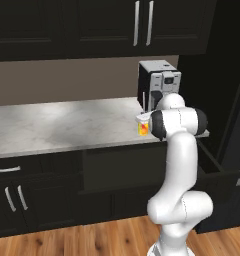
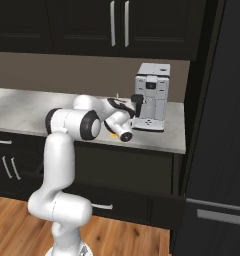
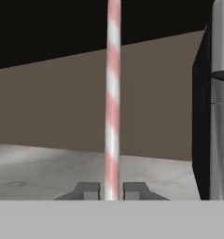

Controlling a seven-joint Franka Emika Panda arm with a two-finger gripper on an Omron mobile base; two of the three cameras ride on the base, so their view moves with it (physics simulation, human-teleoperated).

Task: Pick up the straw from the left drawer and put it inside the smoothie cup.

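Currently the jaws [image 3: 112,190] were closed on the straw [image 3: 112,93], seen in the hand view as a pink-and-white striped stick rising straight up from between the two finger tips, clamped near its lower end. In the left base view the straw [image 1: 143,104] stood upright as a thin pale line directly over the yellow cup [image 1: 142,127], which sat on the marble surface [image 1: 52,125] near its right end, close to the front edge and just in front of the coffee machine [image 1: 159,82]. The arm's elbow covered part of the cup, so I could not tell whether the straw's lower tip was already inside the rim or just above it. The drawer [image 1: 219,175] below the surface's right end stood pulled out.

Step in hand, as I judged it: insertion, with pickup from the drawer done and the straw carried to the cup.

Next move would call for a straight lowering with the straw kept vertical and centred on the cup mouth, then parting the jaws only once the tip rests on the cup's bottom. The cup looked light and tapered, so a sideways nudge could tip it.
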